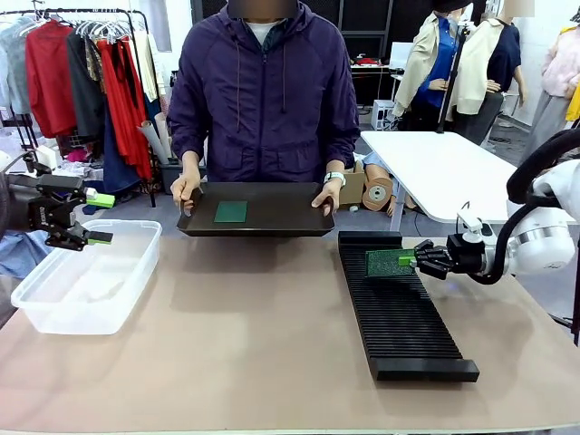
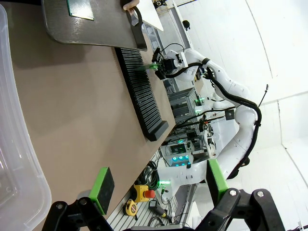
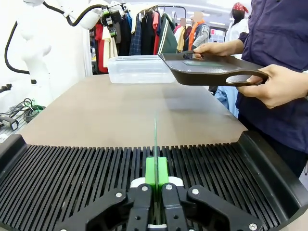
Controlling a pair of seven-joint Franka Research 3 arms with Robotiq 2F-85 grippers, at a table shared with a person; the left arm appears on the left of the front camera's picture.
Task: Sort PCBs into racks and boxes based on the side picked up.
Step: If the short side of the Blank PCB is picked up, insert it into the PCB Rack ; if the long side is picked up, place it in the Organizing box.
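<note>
Right gripper (image 1: pixel 419 260) clamps PCB (image 1: pixel 390 263) edge-on over rack's (image 1: pixel 403 331) far end, parallel to slots; left gripper (image 1: pixel 100 218) open, empty.

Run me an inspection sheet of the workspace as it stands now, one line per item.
Surface: brown table.
Job's things: a PCB lies on the black tray the person holds; a second PCB stands on edge over the rack; clear tub at the left.
Clutter: coiled cables, a tape measure and a yellow box with a red button beside the table.
Grippers: left gripper open, by the tub; right gripper shut on the second PCB.
Cables: black hose along the right arm.
Surroundings: clothes rail, white table.
</note>
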